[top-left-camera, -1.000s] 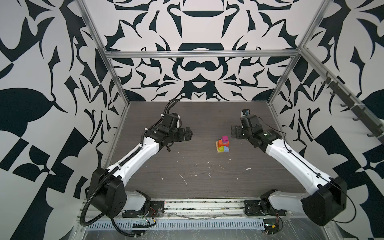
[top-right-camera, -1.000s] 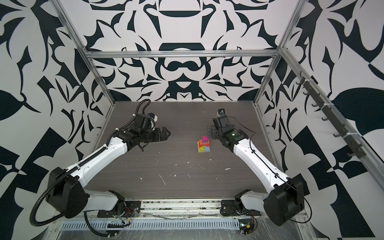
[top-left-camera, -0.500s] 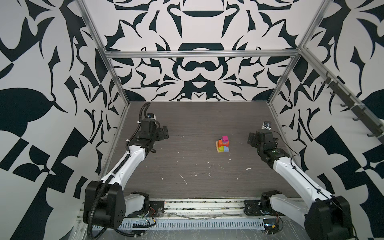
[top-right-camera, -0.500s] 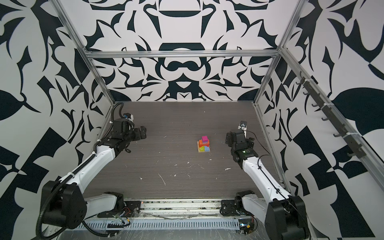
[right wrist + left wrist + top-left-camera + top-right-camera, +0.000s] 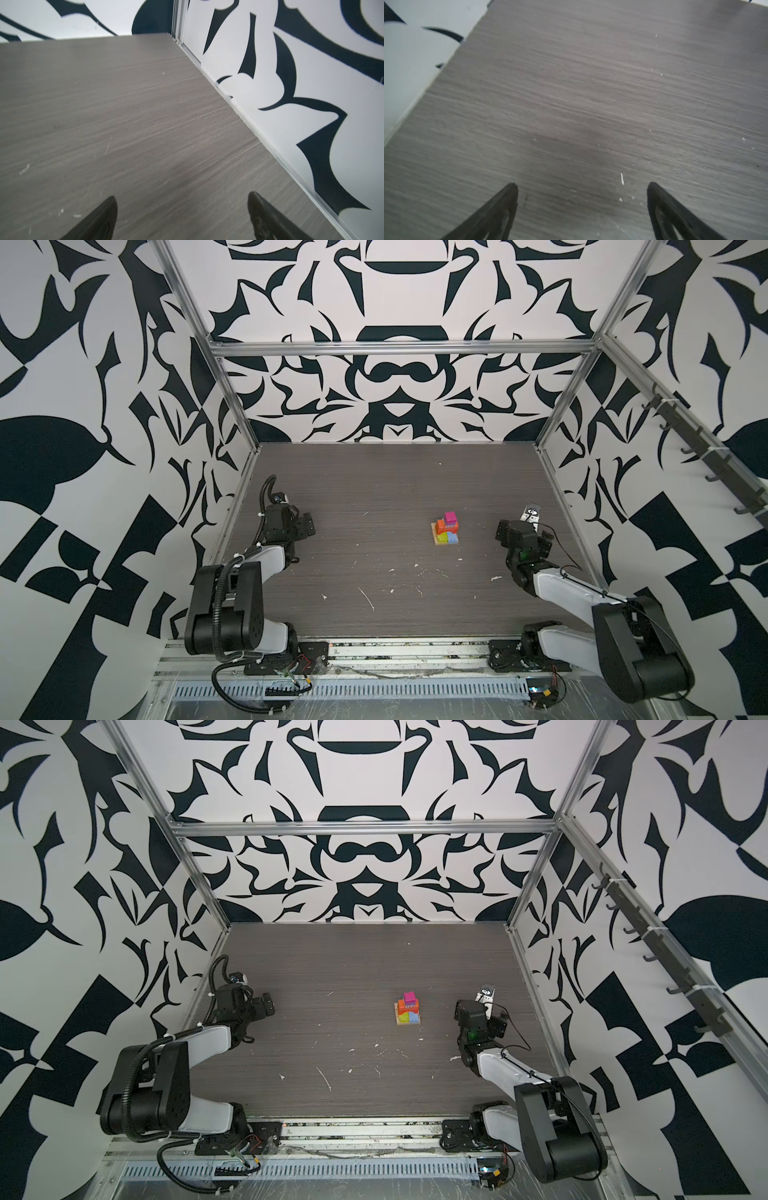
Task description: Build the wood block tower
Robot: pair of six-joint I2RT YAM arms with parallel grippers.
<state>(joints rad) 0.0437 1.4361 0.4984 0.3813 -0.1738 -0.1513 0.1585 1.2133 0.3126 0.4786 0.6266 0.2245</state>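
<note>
Jaws spread, tower [image 5: 446, 529] between, well apart

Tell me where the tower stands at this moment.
In both top views the tower stands on the table, right of the middle, nearer the right arm than the left arm; neither wrist view shows it.

Both top views look down from high above and behind me toward the far wall [image 5: 395, 385], sharing the whole worktop [image 5: 374, 489]. My left wrist camera sits close behind my left fingers [image 5: 492, 214], facing bare worktop ahead of them; the right looks past my right fingers [image 5: 99, 220] to worktop and side wall [image 5: 311, 83].
</note>
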